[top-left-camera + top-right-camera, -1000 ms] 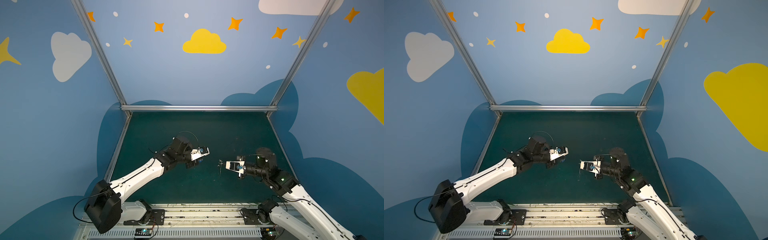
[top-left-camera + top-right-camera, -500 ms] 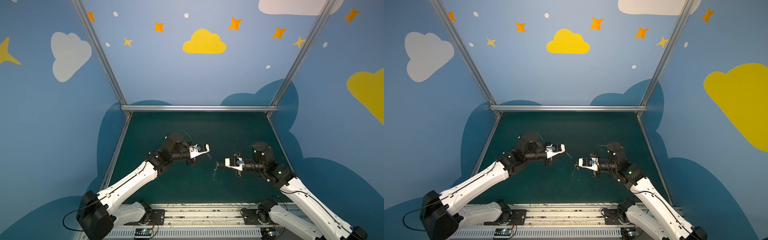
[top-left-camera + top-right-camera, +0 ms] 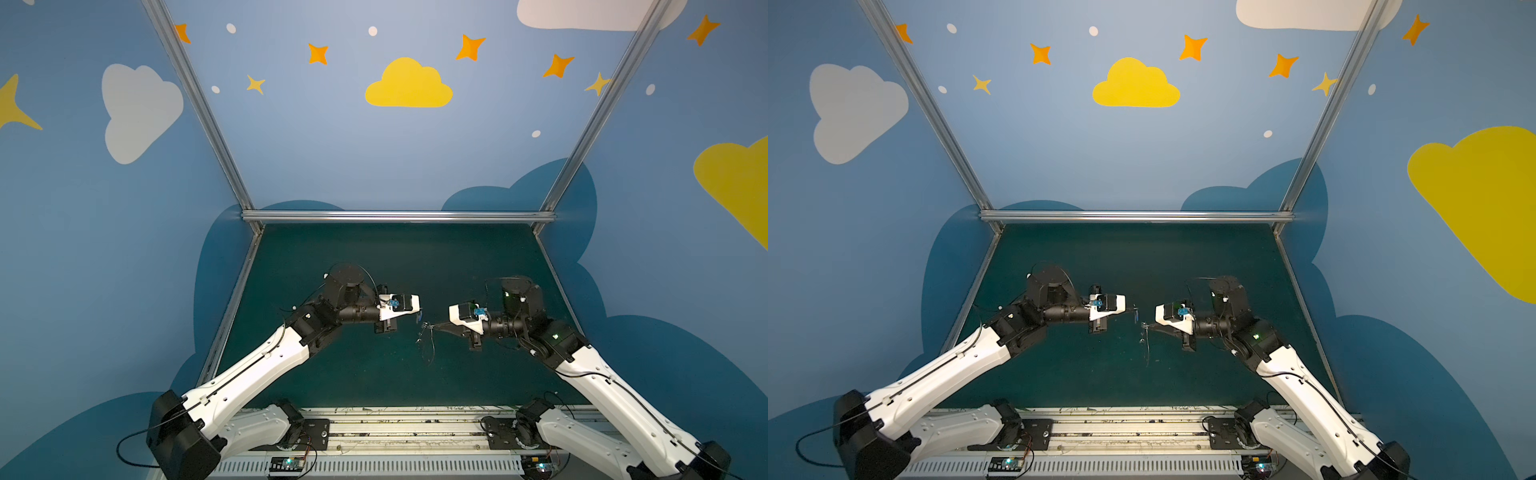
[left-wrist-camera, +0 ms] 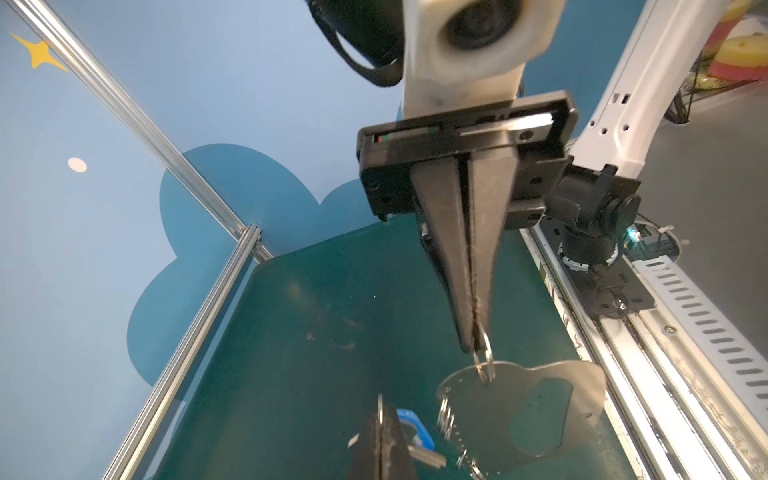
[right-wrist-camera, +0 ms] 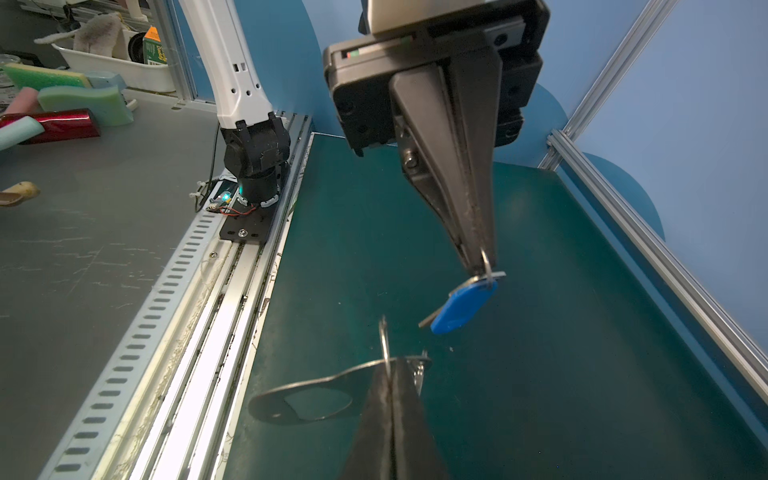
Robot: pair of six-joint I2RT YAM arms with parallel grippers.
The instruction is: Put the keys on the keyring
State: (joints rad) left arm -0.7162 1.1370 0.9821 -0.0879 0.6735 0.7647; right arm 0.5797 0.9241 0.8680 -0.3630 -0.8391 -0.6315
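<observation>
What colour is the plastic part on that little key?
Blue. The key shows best in the right wrist view, hanging from the left gripper.

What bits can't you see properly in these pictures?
- Key: in the left wrist view, the left gripper hides part of its blade, and its teeth don't show.
- Metal plate: in the right wrist view it is nearly edge-on and partly behind the right gripper, so its small holes don't show.
- Both top views: key and plate are too small to make out their shapes.
</observation>
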